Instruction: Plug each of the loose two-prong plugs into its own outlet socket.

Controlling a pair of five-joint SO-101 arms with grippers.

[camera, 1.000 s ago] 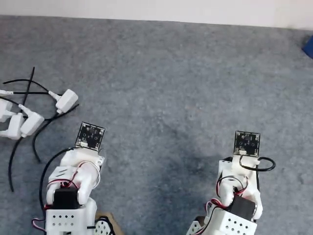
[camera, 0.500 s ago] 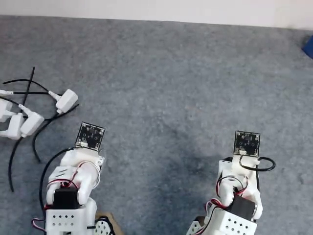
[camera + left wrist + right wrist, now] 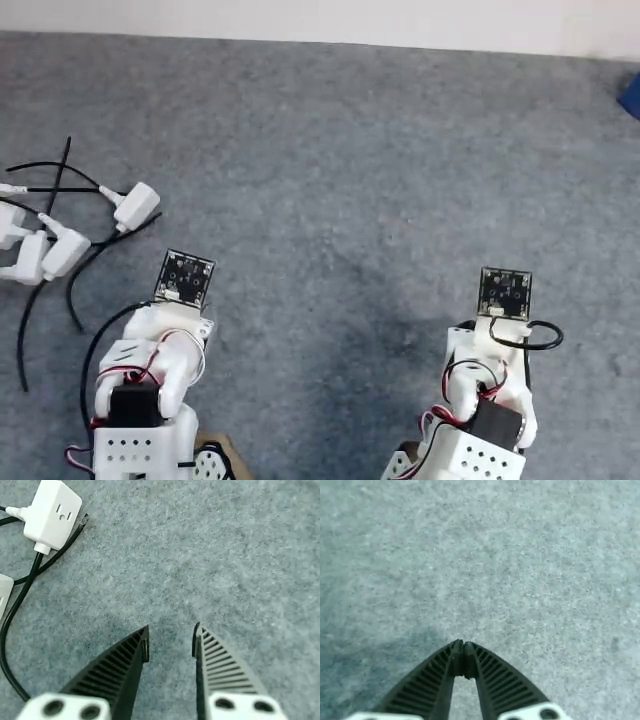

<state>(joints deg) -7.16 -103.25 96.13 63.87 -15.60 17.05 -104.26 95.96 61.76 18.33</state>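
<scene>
Hovering left tool (image 3: pixel 171 630): spread; your outlet socket (image 3: pixel 52 512) lies ahead, leftward.
Right tool (image 3: pixel 464 650): pressed together above desk (image 3: pixel 530 555).

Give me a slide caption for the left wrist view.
Open left gripper above grey carpet, white outlet socket and black cords lying ahead of it.
</scene>
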